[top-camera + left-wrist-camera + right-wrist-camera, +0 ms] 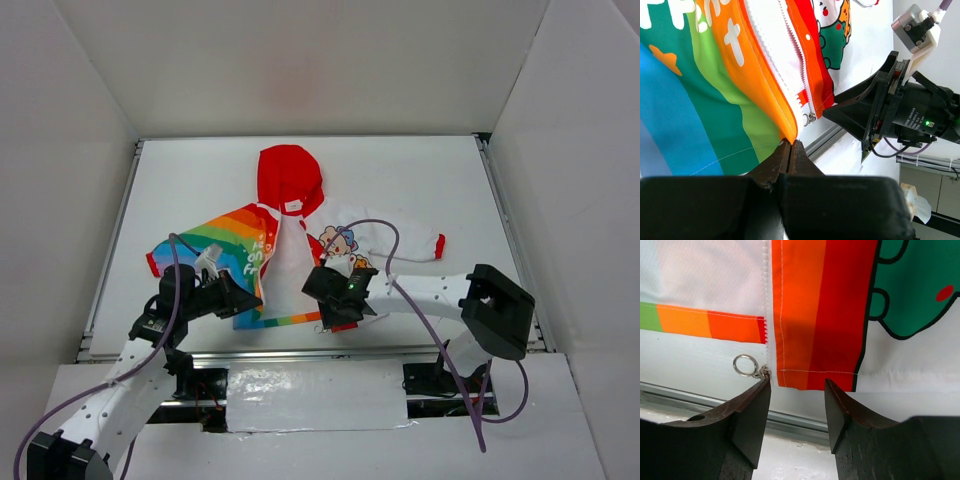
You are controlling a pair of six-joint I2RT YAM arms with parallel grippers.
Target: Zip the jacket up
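Note:
The jacket [290, 250] lies open on the white table, red hood [288, 180] at the far end, rainbow half [225, 245] on the left, white cartoon half [375, 240] on the right. My left gripper [250, 298] is shut on the bottom hem corner of the rainbow half [700, 100], pinching the orange fabric at its tips [791, 147]. The white zipper [790, 50] ends in a slider [810, 118] just above. My right gripper [335, 310] is open, its jaws [797, 390] straddling the orange-red bottom hem [810, 315]. The zipper pull ring [745, 365] lies by the left fingertip.
A metal rail [300, 350] runs along the table's near edge, just below the jacket hem; it also shows in the right wrist view [790, 417]. White walls enclose the table. Purple cables [390, 240] loop over the jacket's right half. The right gripper is close to my left gripper.

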